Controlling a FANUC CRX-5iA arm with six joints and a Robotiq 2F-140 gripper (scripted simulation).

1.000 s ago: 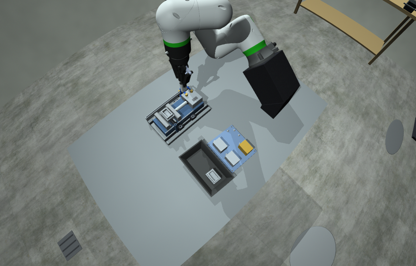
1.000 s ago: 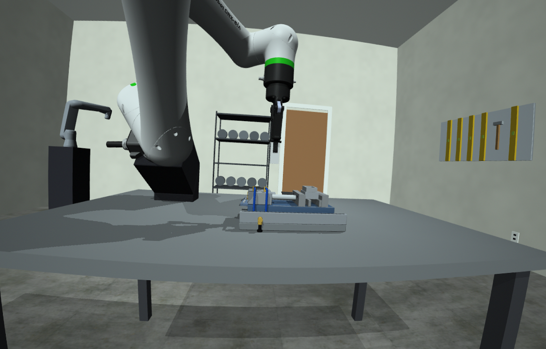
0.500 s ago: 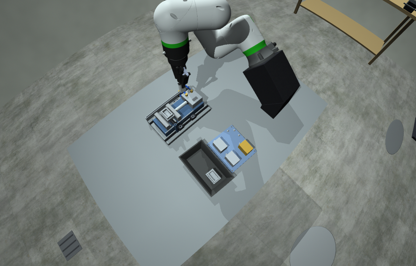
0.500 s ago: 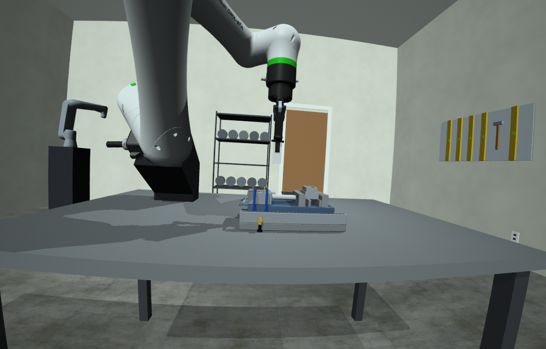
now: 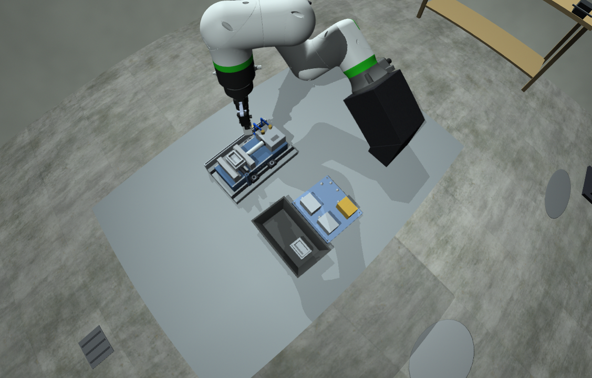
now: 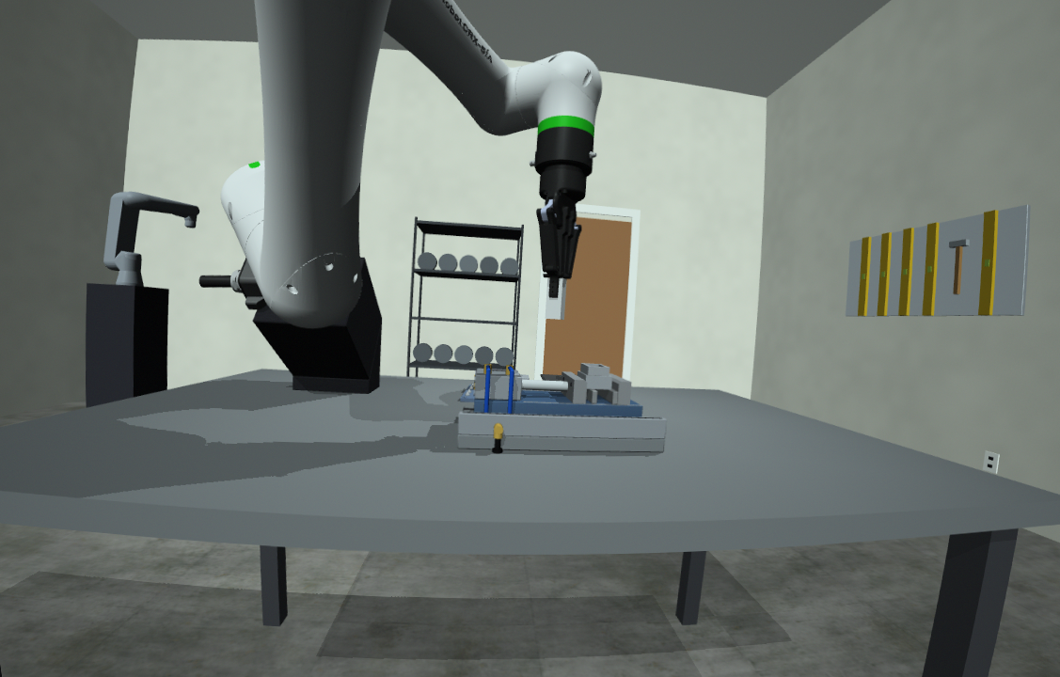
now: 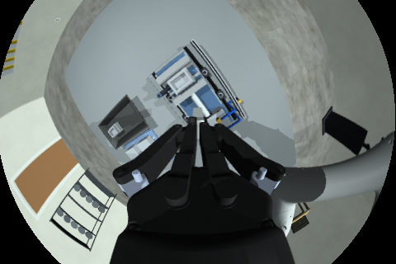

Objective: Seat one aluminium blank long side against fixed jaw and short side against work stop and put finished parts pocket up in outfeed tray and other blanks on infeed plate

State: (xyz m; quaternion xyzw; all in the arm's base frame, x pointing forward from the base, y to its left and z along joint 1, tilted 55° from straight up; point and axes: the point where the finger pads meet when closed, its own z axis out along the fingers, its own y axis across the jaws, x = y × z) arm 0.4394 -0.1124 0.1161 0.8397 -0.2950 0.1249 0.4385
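While the gripper (image 6: 557,290) hangs in the upper middle of the exterior view, above the hose end of the vise (image 5: 250,158), its fingers are pressed together on nothing. A finished part (image 5: 233,159) sits in the vise opening left of centre in the top view. Lower right of it, another finished part (image 5: 300,247) lies in the outfeed tray (image 5: 267,217), beside two aluminium blanks (image 5: 310,203) and a brass blank (image 5: 347,207) on the infeed plate (image 5: 329,183).
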